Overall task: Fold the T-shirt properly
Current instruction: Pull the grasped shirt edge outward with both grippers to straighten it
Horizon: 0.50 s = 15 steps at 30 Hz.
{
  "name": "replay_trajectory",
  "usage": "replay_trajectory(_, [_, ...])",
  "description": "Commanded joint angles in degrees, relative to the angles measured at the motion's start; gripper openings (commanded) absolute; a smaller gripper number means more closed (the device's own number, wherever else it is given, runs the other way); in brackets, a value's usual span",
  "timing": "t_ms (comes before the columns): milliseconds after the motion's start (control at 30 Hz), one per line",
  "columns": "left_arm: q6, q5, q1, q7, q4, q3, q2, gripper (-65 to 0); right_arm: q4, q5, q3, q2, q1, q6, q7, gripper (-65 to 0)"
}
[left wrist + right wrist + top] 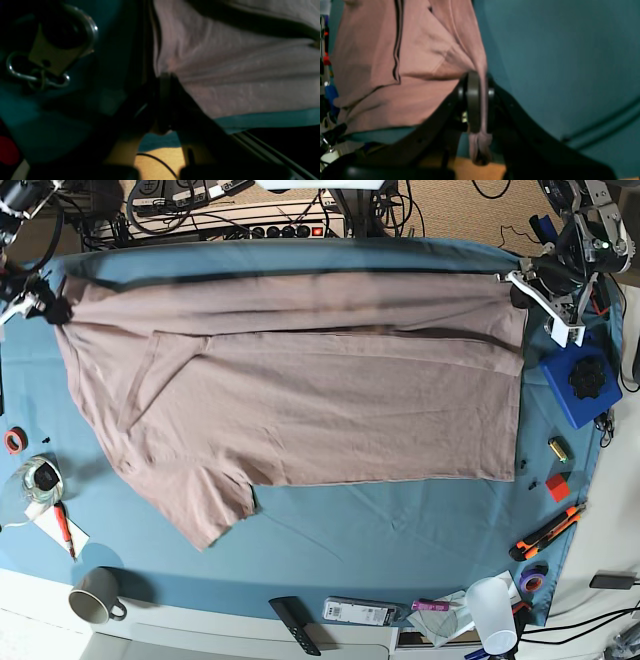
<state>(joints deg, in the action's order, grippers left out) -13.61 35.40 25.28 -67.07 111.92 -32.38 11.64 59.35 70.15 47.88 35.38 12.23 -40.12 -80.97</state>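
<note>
base view: looks straight down from high above the teal table cloth [400,540], taking in the whole T-shirt [320,400] and both far corners of it.
left wrist view: very close, looking along the left gripper [163,82] at the T-shirt's edge; dark and blurred.
right wrist view: very close, looking along the right gripper [476,100] at a pinched fold of the T-shirt.
shared: all three show the T-shirt on the table cloth.

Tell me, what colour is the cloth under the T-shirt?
Teal blue. The table cloth shows best in the base view, under the T-shirt.
</note>
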Motion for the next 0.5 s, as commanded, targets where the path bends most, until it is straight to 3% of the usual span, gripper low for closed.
replay_trajectory(0, [0.0,-0.22,0.81,0.07,1.49,-0.55,0.76,-65.0,1.09,1.99,0.52,2.23,0.42,0.12,0.97,-65.0])
replay_trajectory(200, [0.0,-0.22,3.37,-0.02,3.67,-0.55,0.76,-65.0,1.79,2.47,0.57,1.75,2.38,0.12,0.97,-65.0])
replay_trajectory(467, [0.0,-1.29,3.8,-0.04,4.15,-0.55,0.76,-65.0,13.14,2.01,0.57,-3.48,4.94,0.12,0.97,-65.0])
